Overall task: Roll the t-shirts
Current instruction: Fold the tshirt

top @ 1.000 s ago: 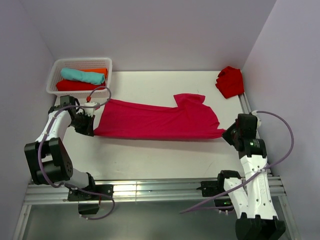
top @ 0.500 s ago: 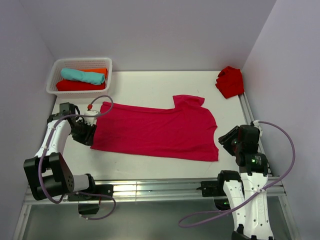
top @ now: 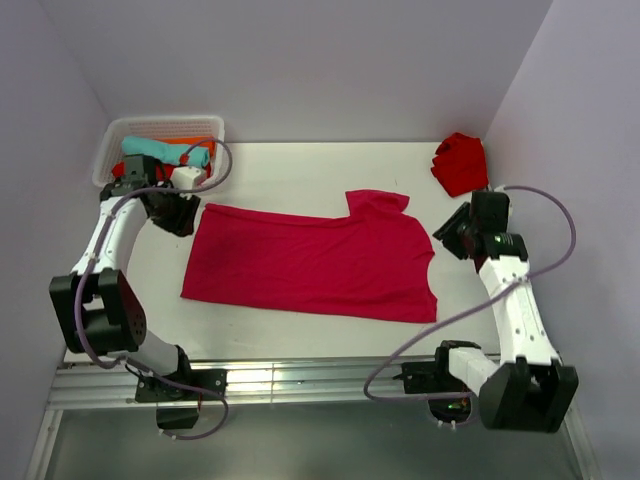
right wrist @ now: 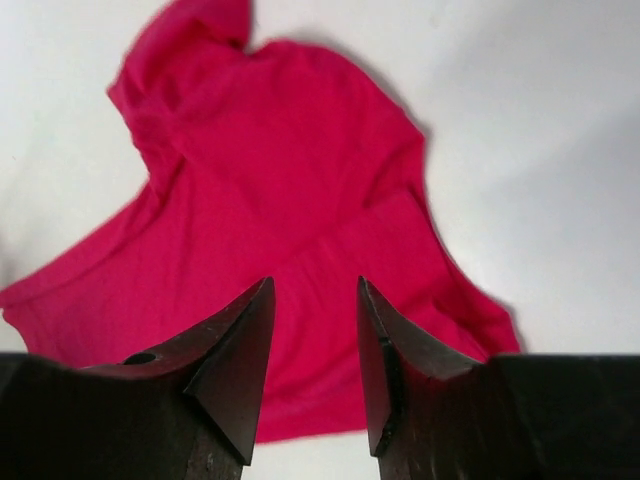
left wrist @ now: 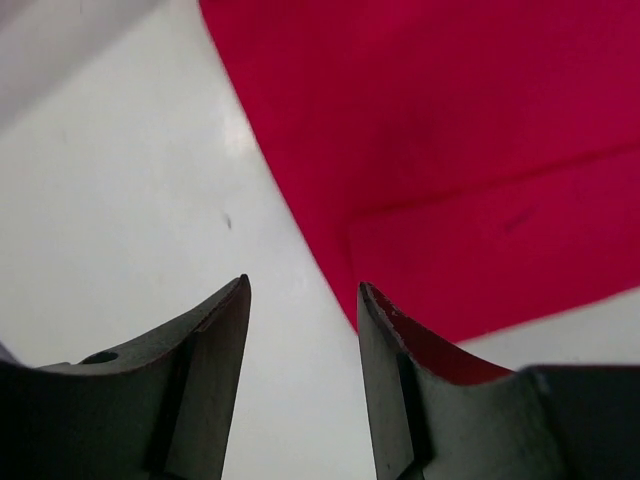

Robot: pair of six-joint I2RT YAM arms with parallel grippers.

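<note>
The white surface [top: 300,165] carries the crimson shirt [top: 310,265], which lies spread flat as a long band, with one sleeve [top: 378,200] poking out at its far right corner. Beyond the shirt's far left corner sits a white basket [top: 108,160] holding rolled shirts, a teal one [top: 150,147] on top. Beyond its far right corner a scarlet shirt [top: 461,163] lies crumpled against the wall.

The left fingers [top: 183,213] sit just off the crimson shirt's far left corner, apart and holding nothing; the left wrist view shows bare surface between them and the cloth edge off to one side. The right fingers [top: 452,232] sit just off the shirt's right edge, likewise apart and empty, pointing in over the cloth.

The shirt is still being folded, so folding its far side over seems to be the step in hand, before the roll. To do the roll well:
- Fold the stray sleeve in first, so the band has straight sides.
- Start at one short end, with both sets of fingers on that end's two corners, not one at each end.
- Pinch all layers; the left wrist view shows a second layer's edge.
- Turn both corners together and keep the roll tight, or it will cone.
- The near edge slants, so square it first.
</note>
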